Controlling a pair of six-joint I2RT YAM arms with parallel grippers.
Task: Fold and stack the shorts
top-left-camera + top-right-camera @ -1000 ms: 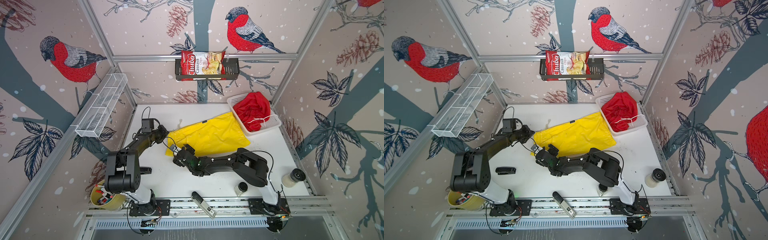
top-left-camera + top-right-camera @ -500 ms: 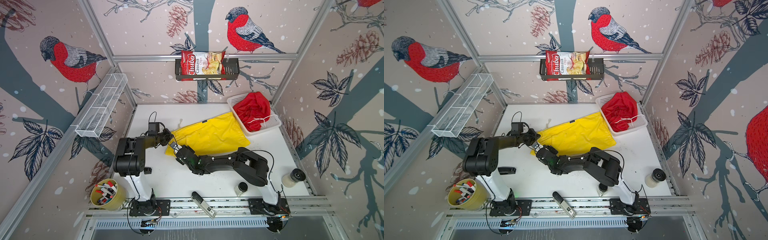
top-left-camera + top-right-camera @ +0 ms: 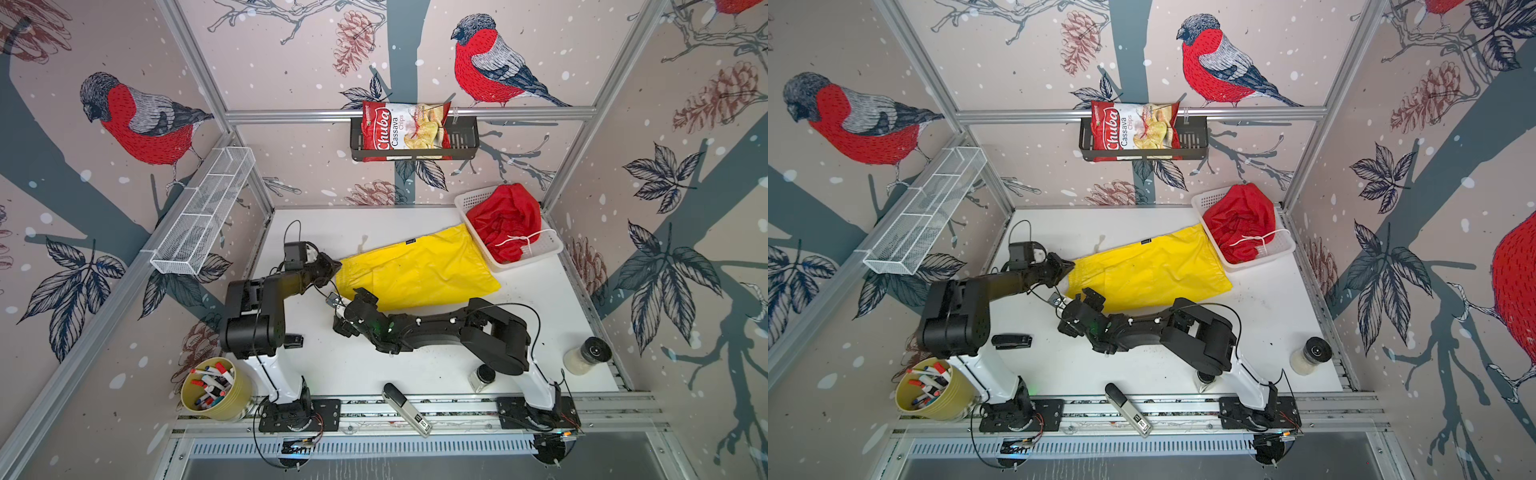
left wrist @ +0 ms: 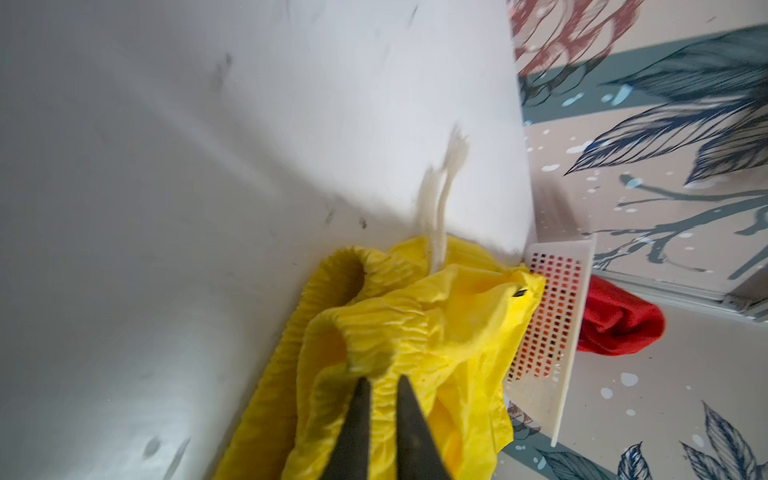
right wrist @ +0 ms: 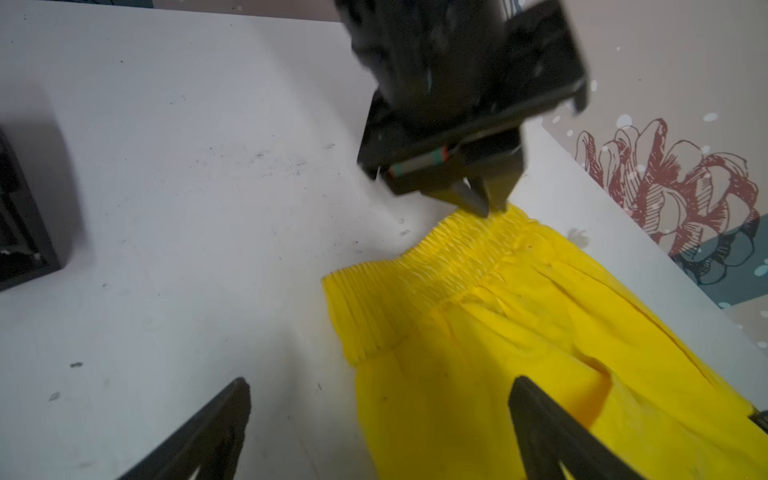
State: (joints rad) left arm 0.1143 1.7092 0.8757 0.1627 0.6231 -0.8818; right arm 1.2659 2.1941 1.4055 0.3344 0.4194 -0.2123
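The yellow shorts [image 3: 415, 274] lie spread on the white table [image 3: 374, 365], far end touching the white basket [image 3: 469, 199] where the red shorts [image 3: 503, 224] sit bunched. Thin, limp cloth, I judge: it will sag and slide, so the gathered waistband [image 5: 415, 282] corners are my best hold. My left gripper [image 4: 382, 378] stands narrow at one corner; pinching or merely touching, I cannot tell. My right gripper [image 5: 379, 381] hangs wide open, empty, over the other. The red pair's waistband is buried in folds; both wrist views are blurred only in places
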